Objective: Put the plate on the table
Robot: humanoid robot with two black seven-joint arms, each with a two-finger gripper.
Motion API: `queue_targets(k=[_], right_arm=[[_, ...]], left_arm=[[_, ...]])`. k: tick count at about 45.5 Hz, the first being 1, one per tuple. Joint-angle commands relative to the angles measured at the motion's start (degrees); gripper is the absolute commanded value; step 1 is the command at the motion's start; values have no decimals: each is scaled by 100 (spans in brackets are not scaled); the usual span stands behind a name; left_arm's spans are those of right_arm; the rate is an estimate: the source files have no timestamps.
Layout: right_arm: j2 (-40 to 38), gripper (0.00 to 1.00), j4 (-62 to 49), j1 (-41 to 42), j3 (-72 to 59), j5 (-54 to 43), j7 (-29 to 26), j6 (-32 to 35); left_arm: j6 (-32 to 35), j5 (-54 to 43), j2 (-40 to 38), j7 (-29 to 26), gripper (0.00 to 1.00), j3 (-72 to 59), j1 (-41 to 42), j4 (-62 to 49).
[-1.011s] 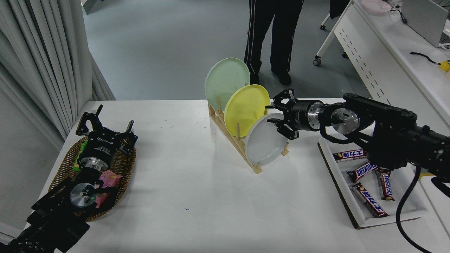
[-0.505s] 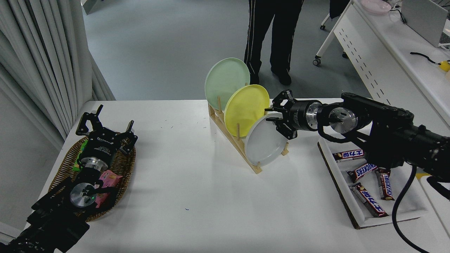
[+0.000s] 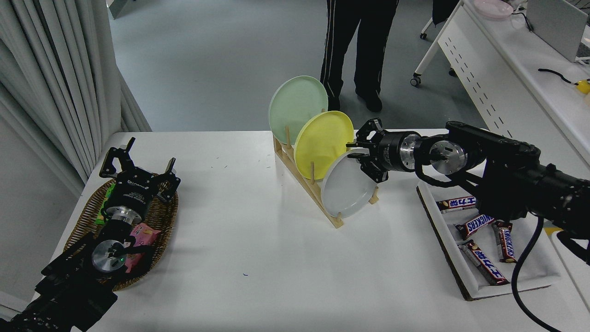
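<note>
Plate (image 3: 346, 190) stands on edge in the wooden rack (image 3: 308, 186), front slot, just left of and below the right gripper (image 3: 357, 152), whose nearly closed fingers straddle its upper rim. Left gripper (image 3: 138, 166), far leftward, sits open over a wicker basket (image 3: 83, 226).

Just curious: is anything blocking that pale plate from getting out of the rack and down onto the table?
Nothing visible: the plate sits in the rack's front slot, bare table before it.
</note>
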Motion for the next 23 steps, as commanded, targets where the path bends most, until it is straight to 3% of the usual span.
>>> queue_targets(k=[1, 23], right_arm=[[12, 16, -3, 2, 77, 3, -60, 0], [12, 8, -64, 10, 200, -32, -288, -9]], left_arm=[[0, 0, 0, 0, 100, -1, 0, 2], [0, 0, 0, 0, 100, -1, 0, 2]])
